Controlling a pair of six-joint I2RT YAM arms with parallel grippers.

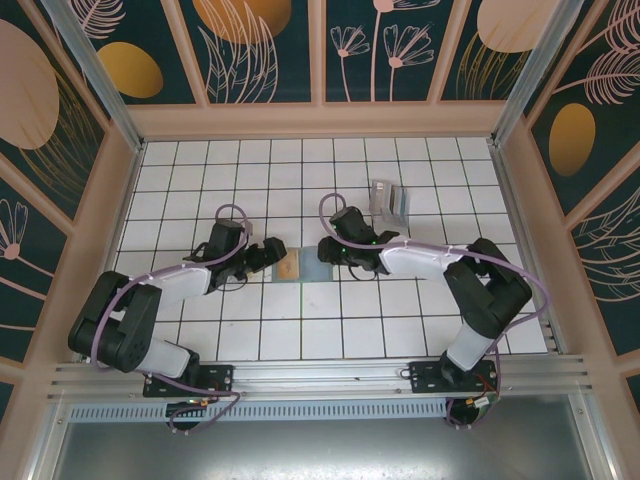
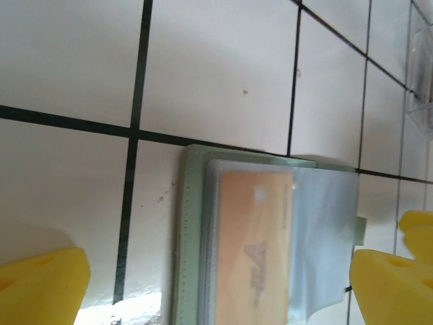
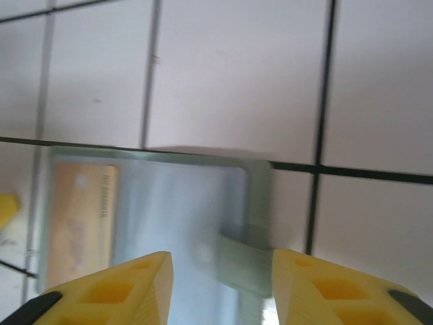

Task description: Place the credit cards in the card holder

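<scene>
My right gripper (image 3: 220, 288) hangs with jaws partly spread around the flap tab (image 3: 240, 264) of the green card holder (image 3: 257, 203). The holder lies open on the tiled desk (image 1: 250, 340) with a gold-brown card (image 3: 78, 223) inside, so I judge a straight lift best, to avoid dragging the tab. My left gripper (image 1: 268, 255), jaws spread wide, crowds the holder's other edge, and the other cards (image 1: 388, 203) lie well apart, far right.

The card holder (image 1: 316, 271) lies flat near the middle of the tiled table (image 1: 400, 320). One credit card (image 1: 288, 268) sits in its 9 o'clock half. The left gripper (image 1: 274, 254) is at the holder's 10 o'clock edge and the right gripper (image 1: 327, 253) at its 1 o'clock edge. The other credit cards (image 1: 388, 202) lie piled farther out at 1 o'clock, well apart.
</scene>
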